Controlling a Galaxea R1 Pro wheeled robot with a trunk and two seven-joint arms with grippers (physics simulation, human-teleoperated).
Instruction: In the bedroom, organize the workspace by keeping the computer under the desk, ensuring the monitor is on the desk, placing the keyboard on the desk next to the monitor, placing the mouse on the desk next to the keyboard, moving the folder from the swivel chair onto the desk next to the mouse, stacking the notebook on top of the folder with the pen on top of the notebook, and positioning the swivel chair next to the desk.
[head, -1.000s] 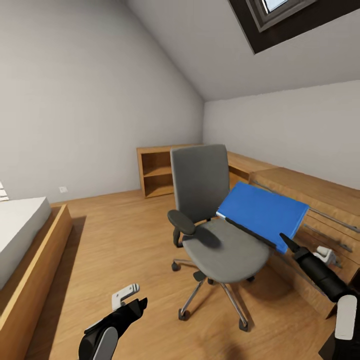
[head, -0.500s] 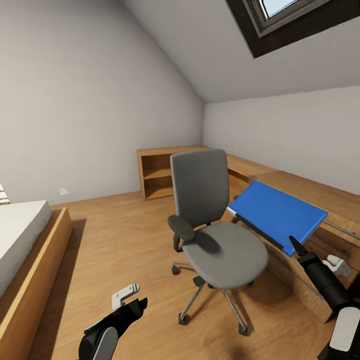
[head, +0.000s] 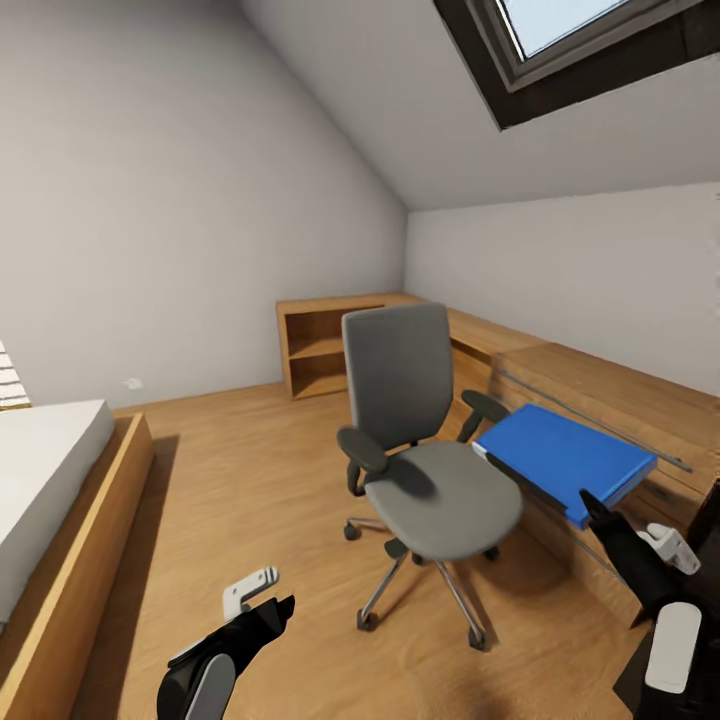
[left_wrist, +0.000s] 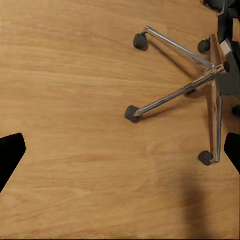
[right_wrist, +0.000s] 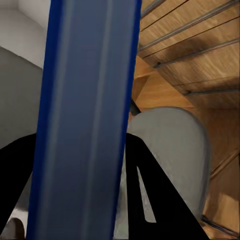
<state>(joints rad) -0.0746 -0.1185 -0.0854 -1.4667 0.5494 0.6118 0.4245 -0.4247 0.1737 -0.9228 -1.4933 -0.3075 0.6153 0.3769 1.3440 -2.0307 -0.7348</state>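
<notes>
Wood-plank floor (head: 250, 480) and sloped grey walls surround the swivel chair (head: 420, 450). Right gripper (head: 592, 508) clamps the blue folder (head: 565, 458) beside the seat; left gripper (head: 262, 600) hangs with fingers apart. Skylight (head: 580, 50) is cut off.

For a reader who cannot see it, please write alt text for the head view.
The right gripper holds a blue folder in the air beside a grey swivel chair, in front of a low oak drawer unit. The left gripper hangs over the wood floor, near a bed.
</notes>
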